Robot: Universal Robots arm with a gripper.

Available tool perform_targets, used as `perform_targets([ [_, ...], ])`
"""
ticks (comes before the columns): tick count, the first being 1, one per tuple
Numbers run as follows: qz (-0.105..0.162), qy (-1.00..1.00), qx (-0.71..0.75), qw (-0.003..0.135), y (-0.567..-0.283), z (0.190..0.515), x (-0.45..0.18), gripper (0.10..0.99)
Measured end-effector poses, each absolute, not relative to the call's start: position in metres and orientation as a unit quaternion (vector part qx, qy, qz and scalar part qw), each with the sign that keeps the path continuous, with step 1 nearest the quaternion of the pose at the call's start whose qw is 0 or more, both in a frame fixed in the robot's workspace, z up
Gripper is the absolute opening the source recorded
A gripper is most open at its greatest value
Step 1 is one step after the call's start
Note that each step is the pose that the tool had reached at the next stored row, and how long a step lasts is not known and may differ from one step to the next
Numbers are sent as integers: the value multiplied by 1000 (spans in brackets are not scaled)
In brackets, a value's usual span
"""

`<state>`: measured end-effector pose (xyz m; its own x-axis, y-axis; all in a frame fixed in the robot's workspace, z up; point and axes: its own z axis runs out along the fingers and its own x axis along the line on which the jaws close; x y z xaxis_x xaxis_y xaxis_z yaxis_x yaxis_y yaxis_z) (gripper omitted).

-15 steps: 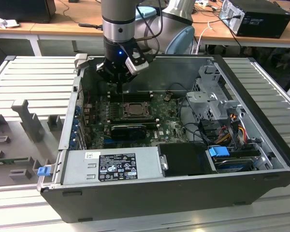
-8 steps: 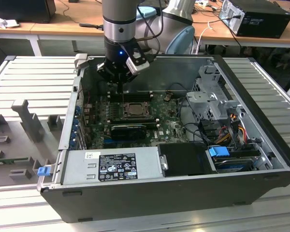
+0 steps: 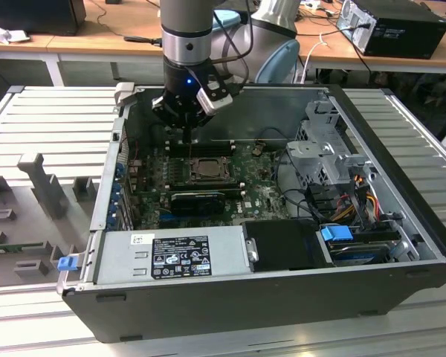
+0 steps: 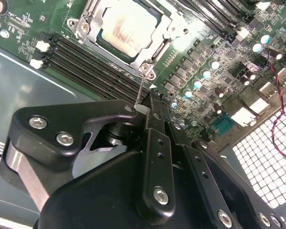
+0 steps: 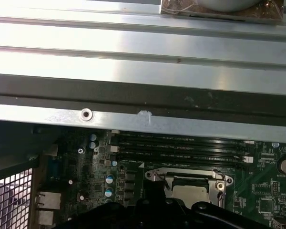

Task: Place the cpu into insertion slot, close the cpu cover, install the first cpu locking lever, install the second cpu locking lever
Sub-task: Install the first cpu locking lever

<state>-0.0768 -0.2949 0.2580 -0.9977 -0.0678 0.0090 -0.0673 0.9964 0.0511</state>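
I've got the gripper hanging inside the open PC case, just above the green motherboard, on the memory-slot side of the insertion slot. In the second wrist view the fingers are pressed together, nipping a thin wire locking lever that runs up from the corner of the slot. The cpu sits in the slot, pale metal face up. The cpu cover lies flat around it, chip showing through its window. Black memory slots run beside the socket.
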Motion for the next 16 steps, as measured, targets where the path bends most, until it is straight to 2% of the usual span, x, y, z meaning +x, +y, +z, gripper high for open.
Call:
perform_targets([
  [16, -25, -999, 34, 5, -295, 258, -61, 106],
])
